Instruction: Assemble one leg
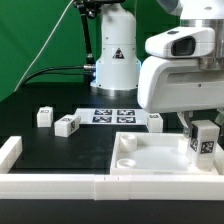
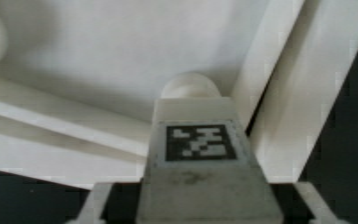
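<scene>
My gripper is shut on a leg, a small white block with a black-and-white tag, and holds it upright over the near right corner of the white tabletop. In the wrist view the leg runs out from between my fingers, its rounded tip close to the tabletop. I cannot tell whether the tip touches it. Three more legs lie on the black table: two at the exterior view's left and one behind the tabletop.
The marker board lies at the back by the robot base. White border bars run along the front and the exterior view's left. A raised white bar crosses beside the leg in the wrist view.
</scene>
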You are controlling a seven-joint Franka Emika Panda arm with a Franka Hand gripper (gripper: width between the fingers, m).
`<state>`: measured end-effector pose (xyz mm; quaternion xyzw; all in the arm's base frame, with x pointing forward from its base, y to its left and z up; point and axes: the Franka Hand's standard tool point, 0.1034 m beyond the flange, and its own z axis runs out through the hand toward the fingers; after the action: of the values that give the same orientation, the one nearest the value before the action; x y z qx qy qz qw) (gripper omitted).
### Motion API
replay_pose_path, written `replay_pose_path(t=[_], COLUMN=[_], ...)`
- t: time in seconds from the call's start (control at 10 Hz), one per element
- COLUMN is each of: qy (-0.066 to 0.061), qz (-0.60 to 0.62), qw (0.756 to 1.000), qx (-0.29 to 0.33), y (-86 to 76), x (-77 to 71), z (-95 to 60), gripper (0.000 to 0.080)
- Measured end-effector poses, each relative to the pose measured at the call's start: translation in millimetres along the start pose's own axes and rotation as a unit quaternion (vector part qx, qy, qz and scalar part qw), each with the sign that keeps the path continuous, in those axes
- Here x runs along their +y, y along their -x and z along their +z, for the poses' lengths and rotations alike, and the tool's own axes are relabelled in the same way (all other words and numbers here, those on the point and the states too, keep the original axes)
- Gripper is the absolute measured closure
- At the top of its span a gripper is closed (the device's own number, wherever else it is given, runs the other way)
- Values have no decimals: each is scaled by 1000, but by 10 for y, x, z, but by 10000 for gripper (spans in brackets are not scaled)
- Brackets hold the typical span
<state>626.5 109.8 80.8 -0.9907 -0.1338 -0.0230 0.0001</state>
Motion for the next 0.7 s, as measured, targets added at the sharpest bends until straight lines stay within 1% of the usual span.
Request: replay_pose_path(t=[0.1, 0.2, 0.3, 0.4, 0.5, 0.6, 0.7], qy=[0, -2, -5, -6, -6, -9, -16], qz=[4, 100, 192, 274, 353, 404, 483], qw=[1000, 995, 981, 962, 935, 915, 876], qx=[0, 0, -2, -2, -4, -4, -2], y=[0, 7, 15, 15, 23, 25, 19], x=[-2, -36, -61, -74, -81, -86, -87], z=[0, 9, 17, 18, 24, 29, 31], gripper=[510, 510, 510, 510, 509, 509, 509])
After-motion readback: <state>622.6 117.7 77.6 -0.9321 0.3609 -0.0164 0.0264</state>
